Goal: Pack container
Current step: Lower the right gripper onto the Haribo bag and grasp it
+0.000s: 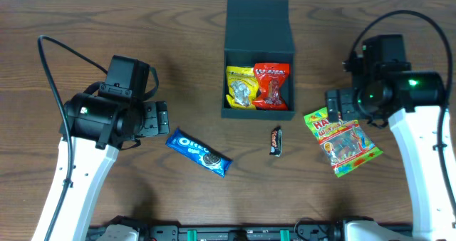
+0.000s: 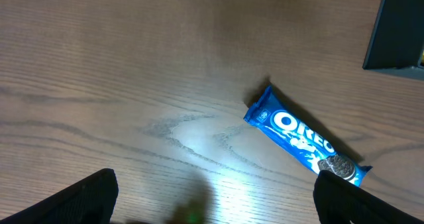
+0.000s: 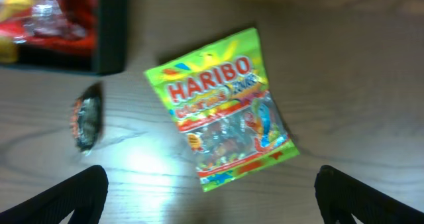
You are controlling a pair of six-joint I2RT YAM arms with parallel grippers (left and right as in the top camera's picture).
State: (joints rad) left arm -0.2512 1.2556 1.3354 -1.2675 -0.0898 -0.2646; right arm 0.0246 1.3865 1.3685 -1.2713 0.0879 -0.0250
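The dark container [image 1: 258,113] stands open at the table's back middle, lid flap up, holding a yellow packet [image 1: 241,88] and a red packet [image 1: 272,85]. A blue Oreo pack [image 1: 199,152] lies in front left of it and also shows in the left wrist view [image 2: 305,138]. A small dark bar [image 1: 276,140] lies in front of the box. A green Haribo bag [image 1: 343,141] lies to the right and also shows in the right wrist view [image 3: 222,108]. My left gripper [image 2: 212,197] is open, above the wood left of the Oreo. My right gripper [image 3: 212,194] is open, above the Haribo bag's far edge.
The container's corner shows at the left wrist view's top right [image 2: 397,32]. In the right wrist view the box wall [image 3: 109,32] and the dark bar [image 3: 87,116] lie at the left. Arm cables loop at both table sides.
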